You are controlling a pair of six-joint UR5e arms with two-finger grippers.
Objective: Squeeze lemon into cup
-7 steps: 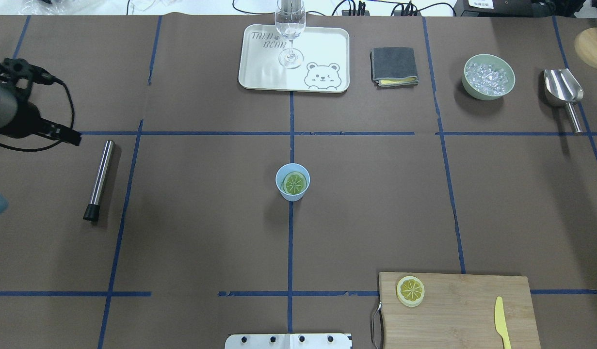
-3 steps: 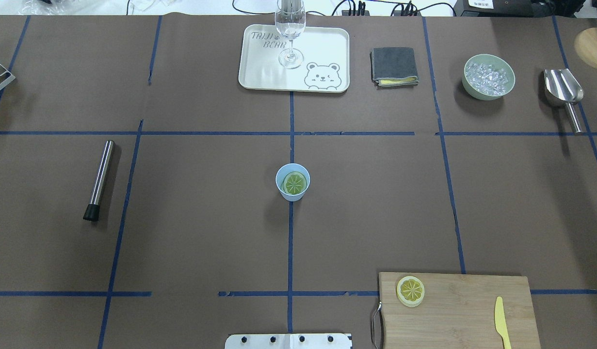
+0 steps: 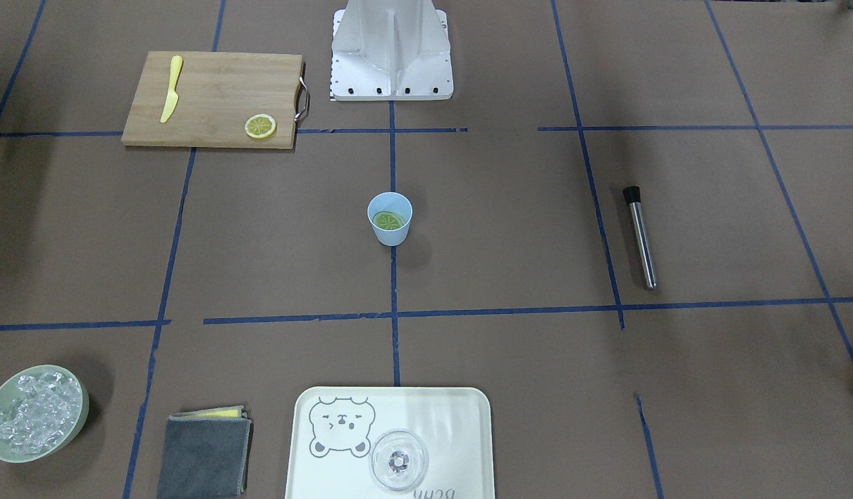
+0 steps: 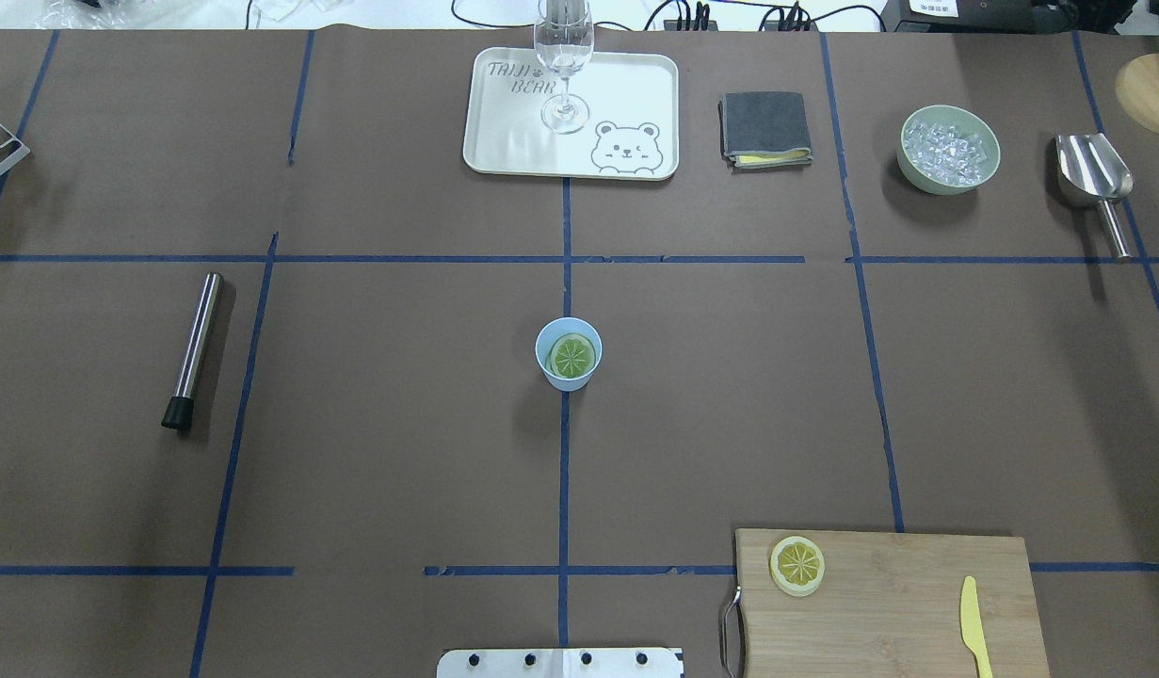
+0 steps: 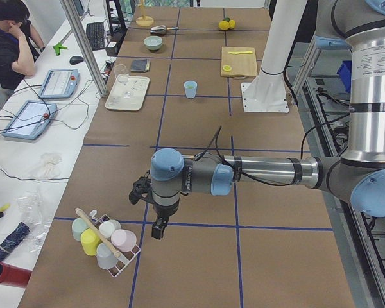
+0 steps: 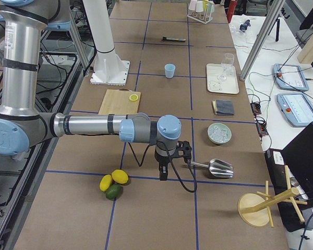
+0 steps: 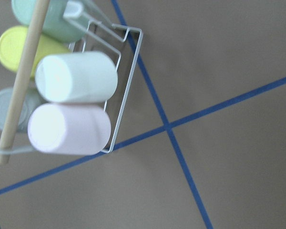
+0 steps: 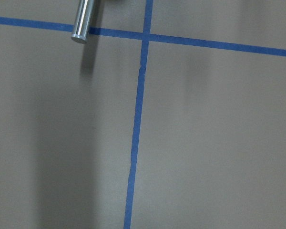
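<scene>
While the brown-papered table (image 4: 400,452) lies wide under the blue tape grid, neither arm reaches over its middle: the left arm (image 5: 263,172) stretches out to the end on the robot's left, and the right arm (image 6: 88,125) to the opposite end. Next in size, the wooden cutting board (image 4: 899,603) sits near the robot's base on its right side. The left gripper (image 5: 158,230) hangs pointing down just beside a wire rack of cups (image 5: 106,240), and the right gripper (image 6: 163,174) points down near a metal scoop (image 6: 216,166); only the side views show them, so I cannot tell whether either one's fingers are spread or pressed together. The cup (image 4: 546,369) stands upright at the table's centre, on a tape line, well apart from both grippers. Inside it the lemon (image 4: 572,357) lies face up against the wall. A second slice (image 4: 796,565) rests on the board's corner. By my reading, the drop into the cup is done and the right arm is parked, while the left arm is still moving. If another slice is wanted, the right arm would need to cross to the board and grip that thin disc by its rind.
</scene>
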